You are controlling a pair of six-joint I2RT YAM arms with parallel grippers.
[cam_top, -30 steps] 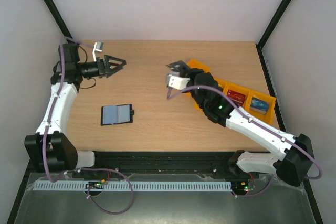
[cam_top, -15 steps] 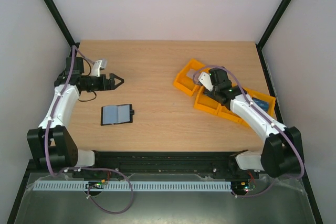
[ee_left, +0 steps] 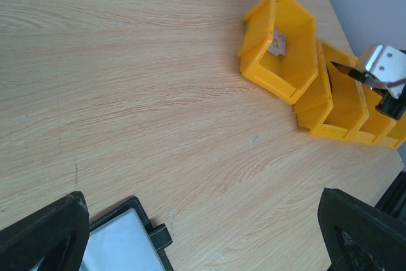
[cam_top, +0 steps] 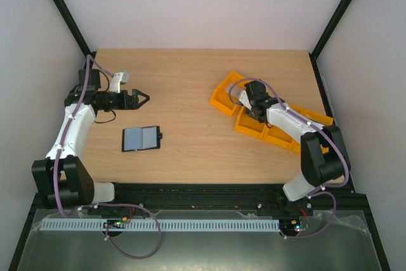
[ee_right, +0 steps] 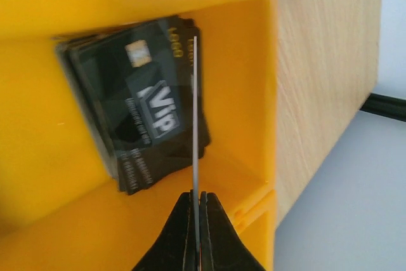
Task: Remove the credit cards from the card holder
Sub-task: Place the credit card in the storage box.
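Observation:
The black card holder point(cam_top: 141, 138) lies open on the table, its pale blue-grey pockets up; its corner and tab show in the left wrist view point(ee_left: 127, 245). My left gripper point(cam_top: 136, 98) is open and empty, above and behind the holder; in its own view point(ee_left: 202, 220) bare table and the holder's corner lie between the jaws. My right gripper point(cam_top: 252, 107) is shut on a thin credit card seen edge-on point(ee_right: 195, 112) and holds it over an orange tray point(ee_right: 254, 157). A black credit card with "VIP" print point(ee_right: 143, 109) lies in that tray under it.
A row of orange trays point(cam_top: 229, 92) runs diagonally at the right of the table, also seen in the left wrist view point(ee_left: 279, 42). The nearest one holds a small pale item point(ee_left: 277, 42). My right arm covers the far trays. Black frame posts stand at the table's corners.
My right gripper has moved from the table's middle to the right, over the orange trays, with the thin card in it. My left gripper has shifted slightly. The card holder has not moved.

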